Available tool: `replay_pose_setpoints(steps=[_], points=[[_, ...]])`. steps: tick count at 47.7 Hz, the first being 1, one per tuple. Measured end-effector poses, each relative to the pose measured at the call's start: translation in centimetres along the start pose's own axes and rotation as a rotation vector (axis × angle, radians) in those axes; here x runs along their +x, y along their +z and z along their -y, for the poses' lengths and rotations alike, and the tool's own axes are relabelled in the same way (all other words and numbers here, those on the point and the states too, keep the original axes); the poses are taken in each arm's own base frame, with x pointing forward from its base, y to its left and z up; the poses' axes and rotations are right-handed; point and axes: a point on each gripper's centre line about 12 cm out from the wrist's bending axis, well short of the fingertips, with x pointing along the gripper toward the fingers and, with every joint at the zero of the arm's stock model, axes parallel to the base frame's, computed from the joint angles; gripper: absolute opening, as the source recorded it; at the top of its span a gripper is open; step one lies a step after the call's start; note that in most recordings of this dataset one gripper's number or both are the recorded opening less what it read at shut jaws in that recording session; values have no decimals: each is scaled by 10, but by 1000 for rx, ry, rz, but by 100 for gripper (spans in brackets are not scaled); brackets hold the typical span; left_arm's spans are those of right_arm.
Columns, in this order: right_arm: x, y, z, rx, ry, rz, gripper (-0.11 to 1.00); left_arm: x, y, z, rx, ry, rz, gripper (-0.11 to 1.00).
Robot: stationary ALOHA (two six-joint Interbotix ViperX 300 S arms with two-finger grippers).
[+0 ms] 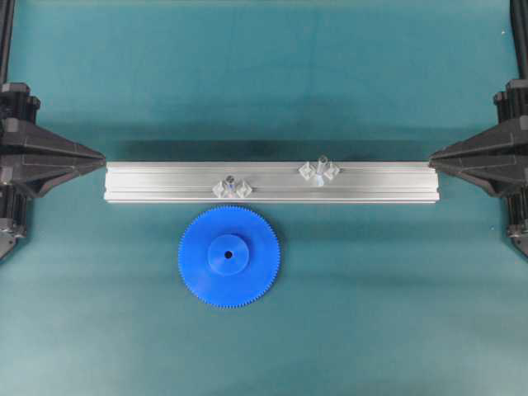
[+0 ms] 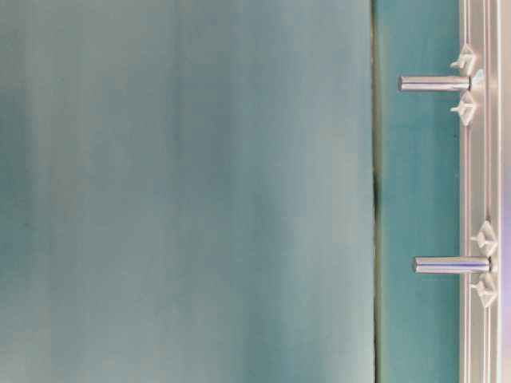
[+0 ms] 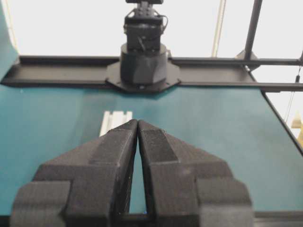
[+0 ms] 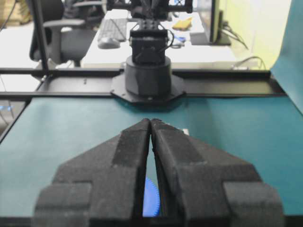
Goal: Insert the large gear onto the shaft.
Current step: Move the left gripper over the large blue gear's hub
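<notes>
The large gear (image 1: pixel 228 256), a bright-blue toothed disc with a raised hub and dark bore, lies flat on the teal mat just in front of the aluminium rail (image 1: pixel 371 183). The shaft (image 1: pixel 320 167), a small metal peg between two clear mounts, stands on the rail right of centre. My left gripper (image 1: pixel 103 157) is shut and empty, its tip at the rail's left end. Facing the right end, my right gripper (image 1: pixel 431 161) is also shut and empty. In the right wrist view a sliver of the gear (image 4: pixel 152 203) shows between the shut fingers (image 4: pixel 132 142).
Another metal peg of about the same length with similar mounts stands on the rail left of centre, right behind the gear. In the table-level view two pegs (image 2: pixel 435 83) (image 2: pixel 451 264) jut from the rail (image 2: pixel 479 159). Each wrist view shows the opposite arm's base (image 3: pixel 142 61) (image 4: pixel 147 71).
</notes>
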Motion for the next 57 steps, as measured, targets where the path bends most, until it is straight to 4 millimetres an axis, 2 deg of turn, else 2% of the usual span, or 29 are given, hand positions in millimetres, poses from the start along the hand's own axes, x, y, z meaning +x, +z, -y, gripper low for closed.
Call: replay_pose_setpoints(steps=[2,4,9,15,22,38,57], points=[[0,-1,0,3,0,-2,18,1,-2,0,-8,-2,-6,9],[0,-1,0,7,-2,-3,20,2,-4,1,-17,-4,-15,3],[-4,-6,1,35,-6,-26,6,5,-10,2,-27,-8,-45,1],[-9,-9,1,61,-7,-47,1,7,-15,2,-27,-9,-75,1],[-14,-10,1,72,-7,-86,0,10,-22,2,-25,-10,-115,1],[-15,-17,0,70,-9,-193,0,23,-20,6,-24,-23,-244,1],[-15,-18,1,72,-14,-205,0,54,-38,12,-66,-32,-425,1]])
